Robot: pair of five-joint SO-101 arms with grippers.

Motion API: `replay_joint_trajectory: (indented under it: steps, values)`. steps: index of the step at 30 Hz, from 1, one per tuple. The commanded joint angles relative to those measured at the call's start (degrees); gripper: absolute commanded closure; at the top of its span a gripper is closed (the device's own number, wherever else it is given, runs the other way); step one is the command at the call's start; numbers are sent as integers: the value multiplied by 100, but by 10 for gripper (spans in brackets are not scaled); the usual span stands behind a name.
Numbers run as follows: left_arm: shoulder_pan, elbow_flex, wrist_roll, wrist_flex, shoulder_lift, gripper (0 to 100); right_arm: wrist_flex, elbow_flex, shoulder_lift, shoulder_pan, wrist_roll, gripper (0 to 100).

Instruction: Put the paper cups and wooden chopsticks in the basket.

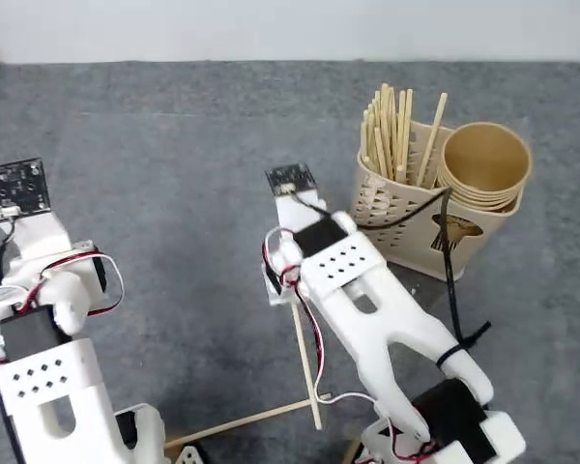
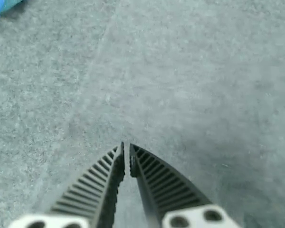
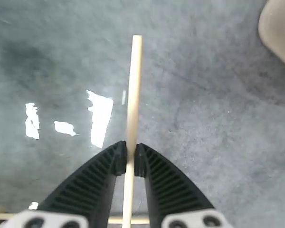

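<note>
Grip comes first. The right pincer (image 3: 128, 154) is clenched on a wooden chopstick (image 3: 134, 85), its two ribbed jaws pressed against the stick's sides partway along its length. One end of the stick pokes out well ahead of the tips and the rest runs back under the wrist. Whether the stick is lifted or rests on the desk (image 1: 174, 145), I can't tell. From above, the held stick crosses a second chopstick (image 1: 242, 420) that lies flat near the front edge. I can't make out whether the two touch.

The left pincer (image 2: 127, 147) is drawn almost fully together, with only a sliver of a gap at the tips. It grips nothing and points down at bare grey desk.

The right arm (image 1: 367, 300) stretches from its base at the front edge toward the middle of the desk, wrist tipped downward, just beside the basket (image 1: 396, 217). A black cable (image 1: 449, 261) trails from it across the basket's front. The left arm (image 1: 39, 319) sits folded back at the left side, well apart from everything else.

The basket stands upright at the far right. One compartment holds a bundle of chopsticks (image 1: 391, 130) standing on end and leaning slightly; the other holds a stack of paper cups (image 1: 485, 159).

Open grey desk spreads between the two arms and out to the far edge. A corner of the basket (image 3: 280, 28) shows off to one side, beyond the held stick's free end.
</note>
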Motion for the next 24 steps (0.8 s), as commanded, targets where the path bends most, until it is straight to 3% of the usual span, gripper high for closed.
replay_joint_trajectory:
  steps: [1,12,18,24]
  values:
    - [26,13,-26,-123,-132,978,725,-1160,-31,-22,229,991]
    - [26,629,-18,-571,-132,978,2475,-4343,-101,136,844,991]
    - [26,725,-18,-563,-132,978,2141,-5160,-549,875,1521,991]
    - [53,725,-18,-536,-132,979,1218,-5160,-963,1938,1618,991]
